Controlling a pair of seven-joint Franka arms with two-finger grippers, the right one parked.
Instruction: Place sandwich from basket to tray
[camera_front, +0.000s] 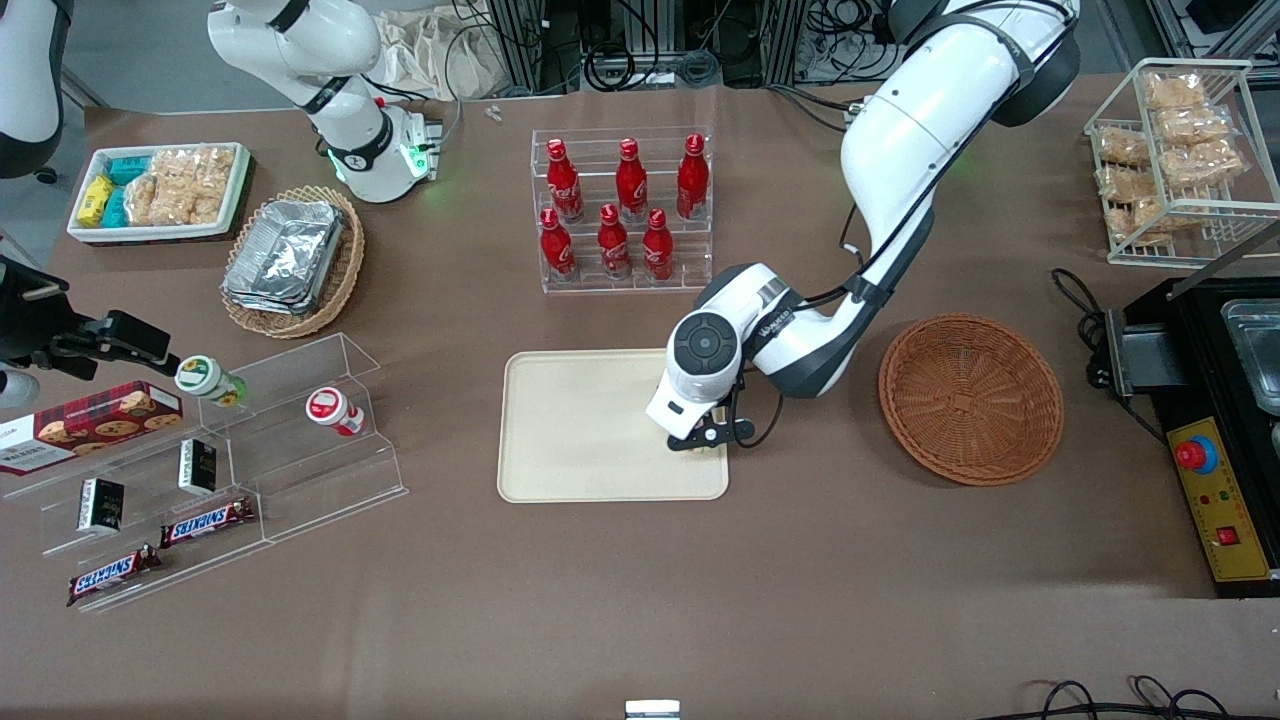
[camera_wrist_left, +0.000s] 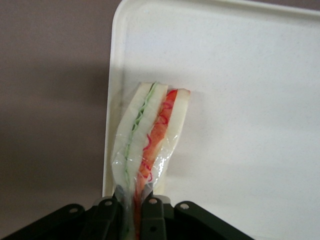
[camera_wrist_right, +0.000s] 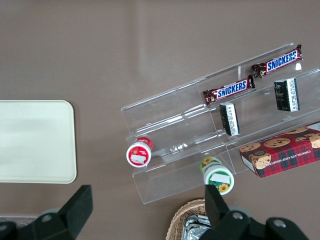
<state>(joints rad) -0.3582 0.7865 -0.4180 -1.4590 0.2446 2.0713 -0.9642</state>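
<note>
Sandwich (camera_wrist_left: 152, 132) pinched in hand (camera_wrist_left: 132, 210), seemingly touching tray (camera_wrist_left: 240, 75) edge.

Six red bottles (camera_front: 620, 210) stand in a clear rack at the table's middle. Toward the parked arm's end, a tan basket (camera_front: 345, 265) holds foil containers (camera_front: 285, 255); a white tray (camera_front: 160, 190) holds snacks. Clear stepped shelves (camera_front: 230, 470) carry Snickers bars (camera_wrist_right: 229, 89) (two), a cookie box (camera_front: 90, 425) and two small jars (camera_wrist_right: 139, 152).
</note>
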